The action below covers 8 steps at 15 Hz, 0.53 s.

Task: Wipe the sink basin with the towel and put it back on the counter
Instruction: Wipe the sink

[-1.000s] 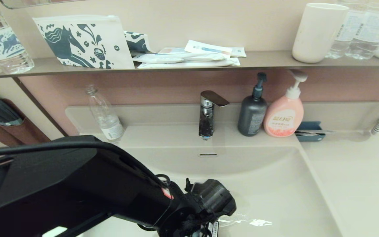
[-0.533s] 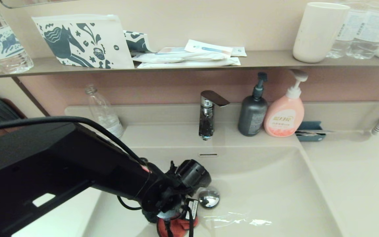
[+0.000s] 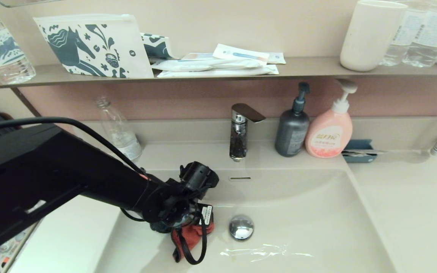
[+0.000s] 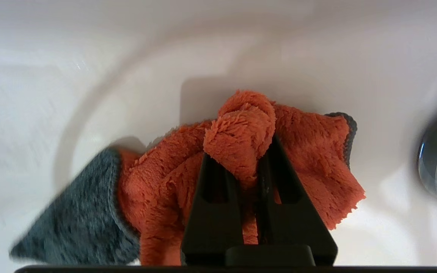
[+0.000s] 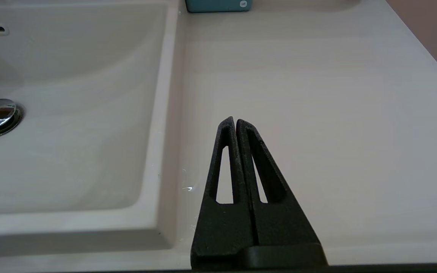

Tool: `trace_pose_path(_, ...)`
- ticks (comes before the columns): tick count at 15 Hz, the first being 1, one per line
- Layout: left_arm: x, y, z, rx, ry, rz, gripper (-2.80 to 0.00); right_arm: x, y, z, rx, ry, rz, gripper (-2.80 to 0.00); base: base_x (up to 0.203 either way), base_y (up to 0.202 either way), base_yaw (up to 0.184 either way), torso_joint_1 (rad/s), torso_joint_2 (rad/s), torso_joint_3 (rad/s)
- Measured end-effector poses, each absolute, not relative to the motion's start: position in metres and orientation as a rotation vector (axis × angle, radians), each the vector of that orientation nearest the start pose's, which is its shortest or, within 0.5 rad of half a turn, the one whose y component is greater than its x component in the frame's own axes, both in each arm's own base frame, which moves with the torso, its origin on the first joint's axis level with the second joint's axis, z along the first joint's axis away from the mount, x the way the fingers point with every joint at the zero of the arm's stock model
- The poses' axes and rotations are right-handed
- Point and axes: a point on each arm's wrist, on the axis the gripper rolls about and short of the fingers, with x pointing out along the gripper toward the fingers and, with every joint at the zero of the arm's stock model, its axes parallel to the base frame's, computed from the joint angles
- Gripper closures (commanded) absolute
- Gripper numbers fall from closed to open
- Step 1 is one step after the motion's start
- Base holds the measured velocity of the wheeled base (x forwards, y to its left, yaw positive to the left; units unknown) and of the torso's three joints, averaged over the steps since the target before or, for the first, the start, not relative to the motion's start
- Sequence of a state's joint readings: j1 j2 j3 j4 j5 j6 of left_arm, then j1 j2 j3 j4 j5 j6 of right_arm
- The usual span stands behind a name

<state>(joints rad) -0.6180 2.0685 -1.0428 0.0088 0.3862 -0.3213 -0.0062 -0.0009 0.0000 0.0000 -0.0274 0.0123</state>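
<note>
My left gripper is down in the off-white sink basin, shut on a bunched fold of the orange-red towel. The towel's dark grey backing trails out to one side on the basin floor. In the head view the towel peeks out under the left wrist, just left of the chrome drain plug. My right gripper is shut with nothing in it, hovering over the counter to the right of the basin; it is out of the head view.
The faucet stands behind the basin, with a dark pump bottle, a pink soap bottle and a teal tray to its right. A clear bottle stands back left. A wall shelf carries a pouch, packets and a cup.
My left arm has swept left and toward the back of the basin, dragging the towel along. The drain plug, covered at first, came into view partway through and still shows. The right arm has not moved.
</note>
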Motion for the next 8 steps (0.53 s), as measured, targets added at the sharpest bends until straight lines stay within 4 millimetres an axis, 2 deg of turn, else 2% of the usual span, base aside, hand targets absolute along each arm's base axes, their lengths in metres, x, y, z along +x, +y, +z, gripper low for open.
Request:
trace_pose_path(5, 0.296, -0.195, 0.059, 0.101, 0.779, -0.086, 0.00, -0.023, 0.000, 0.075, 0.012, -0.001, -0.034, 0.00, 0.000, 0.000, 0.000, 0.000, 0.00, 0.000)
trace_pose_path(8, 0.295, -0.206, 0.052, 0.039, 0.678, -0.127, 0.00, -0.023, 0.000, 0.075, 0.012, -0.001, -0.034, 0.00, 0.000, 0.000, 0.000, 0.000, 0.00, 0.000)
